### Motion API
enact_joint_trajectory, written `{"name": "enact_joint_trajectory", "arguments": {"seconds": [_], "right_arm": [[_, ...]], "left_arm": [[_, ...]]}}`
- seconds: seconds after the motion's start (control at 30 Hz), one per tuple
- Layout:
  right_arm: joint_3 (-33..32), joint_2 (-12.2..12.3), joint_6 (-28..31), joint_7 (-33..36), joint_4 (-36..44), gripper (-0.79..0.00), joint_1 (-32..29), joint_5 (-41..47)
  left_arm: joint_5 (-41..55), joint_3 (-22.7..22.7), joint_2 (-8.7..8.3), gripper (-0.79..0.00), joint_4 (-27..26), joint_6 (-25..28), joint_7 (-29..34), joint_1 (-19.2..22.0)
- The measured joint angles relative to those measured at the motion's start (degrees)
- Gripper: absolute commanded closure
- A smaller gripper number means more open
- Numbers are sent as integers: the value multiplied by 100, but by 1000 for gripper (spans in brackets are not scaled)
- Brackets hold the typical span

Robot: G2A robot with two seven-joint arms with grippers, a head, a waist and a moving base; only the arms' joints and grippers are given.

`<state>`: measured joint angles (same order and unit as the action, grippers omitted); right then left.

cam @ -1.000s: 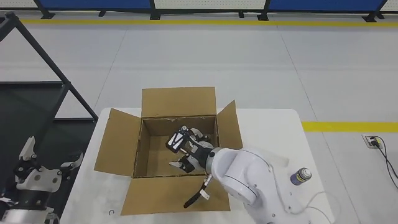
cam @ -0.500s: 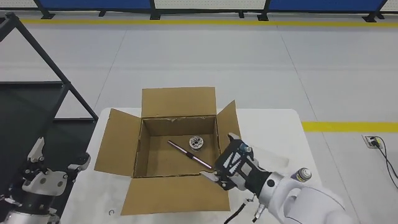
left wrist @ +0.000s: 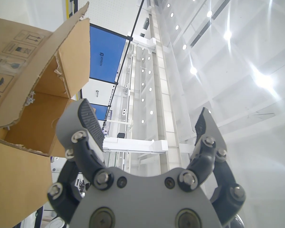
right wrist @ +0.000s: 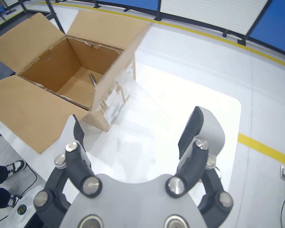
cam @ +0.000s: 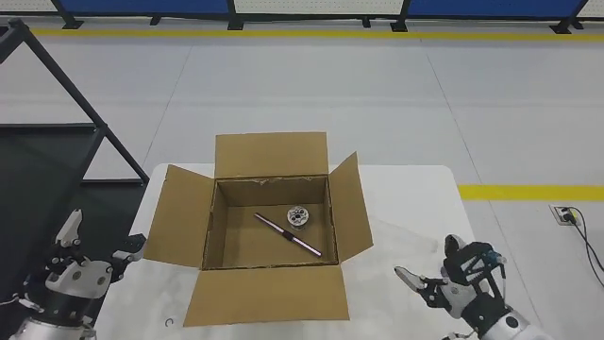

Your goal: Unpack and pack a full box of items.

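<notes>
Box (cam: 269, 295) stands open on the tabletop (cam: 406, 208), toward its left edge, all four flaps folded out. On the box floor lie a thin dark rod (cam: 288, 234), set diagonally, and a small round part (cam: 298, 214) just beyond its middle.

Right pincer (right wrist: 135, 129): jaws wide, holding nothing, above the near right corner of the tabletop and well apart from the box.

Left pincer (left wrist: 144, 117): jaws wide, also holding nothing, off the left edge of the tabletop near the box's left flap.

Judgement: two things sit in the box, so either unpacking is nearly done or packing has barely begun. Cannot tell which. At least the rod inside has already been handled.
</notes>
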<state>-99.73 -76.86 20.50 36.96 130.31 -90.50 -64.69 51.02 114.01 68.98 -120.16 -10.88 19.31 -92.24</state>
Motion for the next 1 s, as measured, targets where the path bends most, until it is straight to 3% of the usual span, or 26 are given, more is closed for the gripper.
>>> {"name": "enact_joint_trajectory", "arguments": {"seconds": [0.13, 0.3, 0.63, 0.83, 0.93, 1.0], "right_arm": [[-331, 12, -448, -4, -337, -785, -227, 40], [-368, 36, -852, 243, -783, -785, -91, -72], [119, 82, -2008, 1449, -1567, -785, 754, -1280], [226, 99, -2108, 1641, -2139, -785, 1225, -1274], [188, 116, -2071, 1687, -2347, -662, 1351, -1214], [172, 124, -2040, 1709, -2427, -653, 1398, -1164]], "left_arm": [[-7, -5, 0, -785, -4, -2, -1, -2], [-6, -5, 0, -785, -4, -2, 0, -2], [-6, -5, 0, -785, -4, -1, 0, -2], [-6, -5, 0, -785, -4, -1, 0, -2], [-6, -5, 0, -785, -4, -1, 0, -2], [-6, -5, 0, -785, -4, -1, 0, -2]]}}
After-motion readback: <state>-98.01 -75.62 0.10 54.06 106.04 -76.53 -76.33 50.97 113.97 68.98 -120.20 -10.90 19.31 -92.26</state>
